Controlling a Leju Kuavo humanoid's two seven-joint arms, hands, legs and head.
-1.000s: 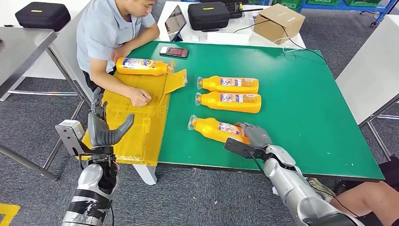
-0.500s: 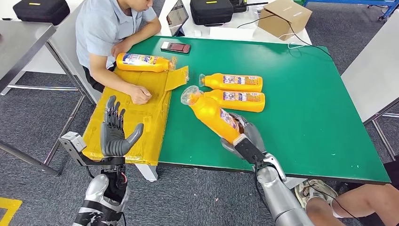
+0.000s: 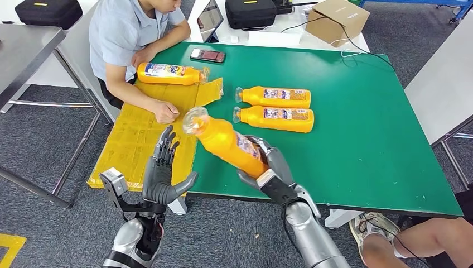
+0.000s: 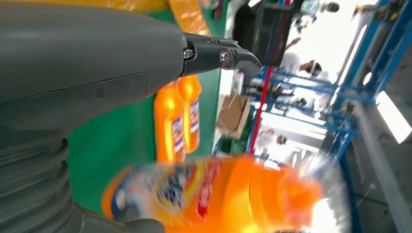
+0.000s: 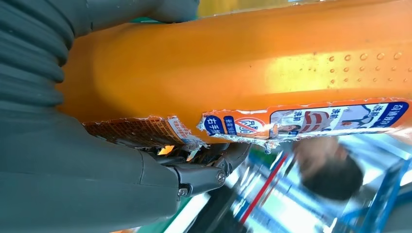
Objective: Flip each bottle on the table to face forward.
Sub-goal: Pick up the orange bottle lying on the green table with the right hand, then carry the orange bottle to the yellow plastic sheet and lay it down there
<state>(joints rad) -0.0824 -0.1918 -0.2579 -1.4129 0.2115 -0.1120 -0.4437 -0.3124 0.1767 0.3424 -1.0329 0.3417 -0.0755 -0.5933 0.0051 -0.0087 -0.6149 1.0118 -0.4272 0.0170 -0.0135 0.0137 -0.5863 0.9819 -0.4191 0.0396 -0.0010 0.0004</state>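
Observation:
My right hand (image 3: 271,167) grips an orange bottle (image 3: 226,142) by its lower body and holds it in the air over the front left of the green table (image 3: 357,139), clear cap toward the left. In the right wrist view the bottle (image 5: 252,68) shows a torn label. My left hand (image 3: 163,173) is open, fingers spread, just left of the bottle and apart from it; in the left wrist view the bottle (image 4: 218,194) is blurred beside the thumb. Two more orange bottles (image 3: 273,96) (image 3: 274,118) lie side by side on the table. A fourth bottle (image 3: 170,73) lies near a person's hand.
A seated person (image 3: 134,33) leans on flattened yellow cardboard (image 3: 145,134) at the table's left end. A phone (image 3: 208,56), a tablet, a black case (image 3: 247,12) and a cardboard box (image 3: 333,19) are at the back. A person's leg (image 3: 424,237) is at the front right.
My right hand has lifted the near bottle off the table and carried it left. My left hand has moved right toward the bottle, fingers still spread.

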